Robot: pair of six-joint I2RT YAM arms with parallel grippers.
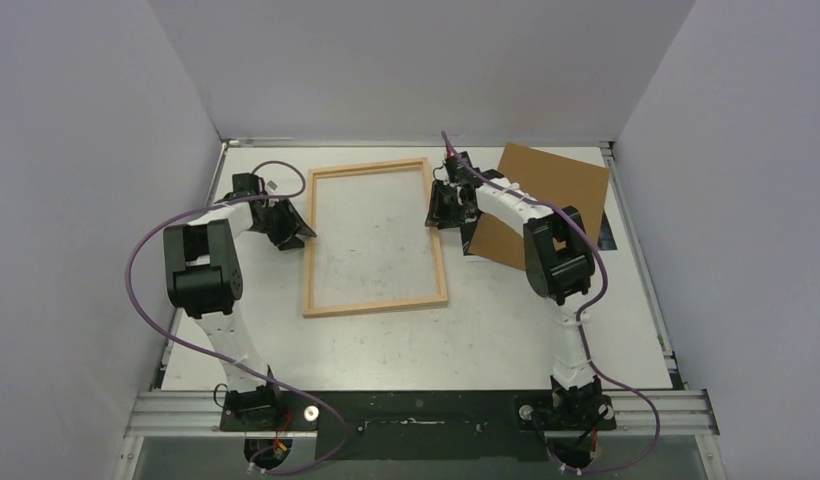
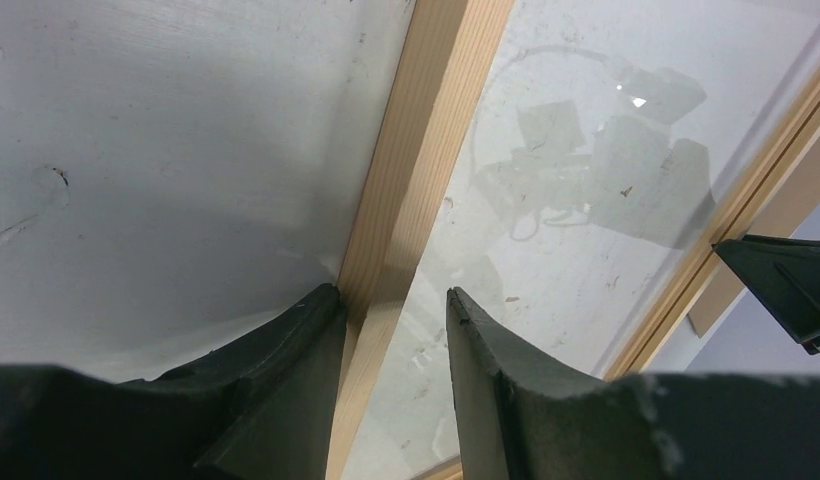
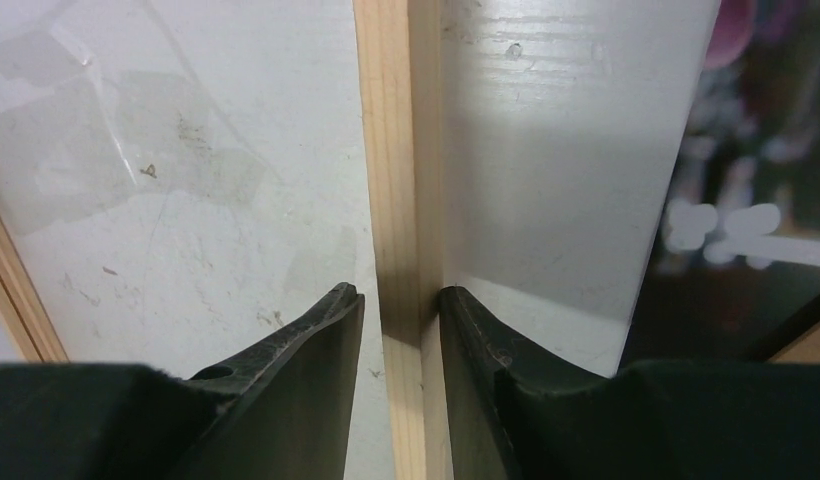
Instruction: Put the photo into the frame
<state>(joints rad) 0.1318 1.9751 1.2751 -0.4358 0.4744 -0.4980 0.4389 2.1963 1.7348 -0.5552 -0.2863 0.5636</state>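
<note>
The light-wood frame point(image 1: 376, 303) lies flat mid-table, with a clear pane inside that reflects the arm. My left gripper point(image 1: 298, 233) straddles its left rail point(image 2: 426, 130). It is open point(image 2: 391, 290): the left finger touches the rail and the right finger stands well off it over the pane. My right gripper point(image 1: 438, 212) straddles the right rail point(image 3: 396, 150), open point(image 3: 399, 290), with the right finger against the wood and a slim gap at the left finger. The photo point(image 3: 746, 200) shows only as a dark blurred patch with pink and white at that view's right edge.
A brown backing board point(image 1: 541, 200) lies at the back right, beside the right arm and partly under it. White walls close in the table on three sides. The right gripper's black finger point(image 2: 786, 285) shows across the frame in the left wrist view.
</note>
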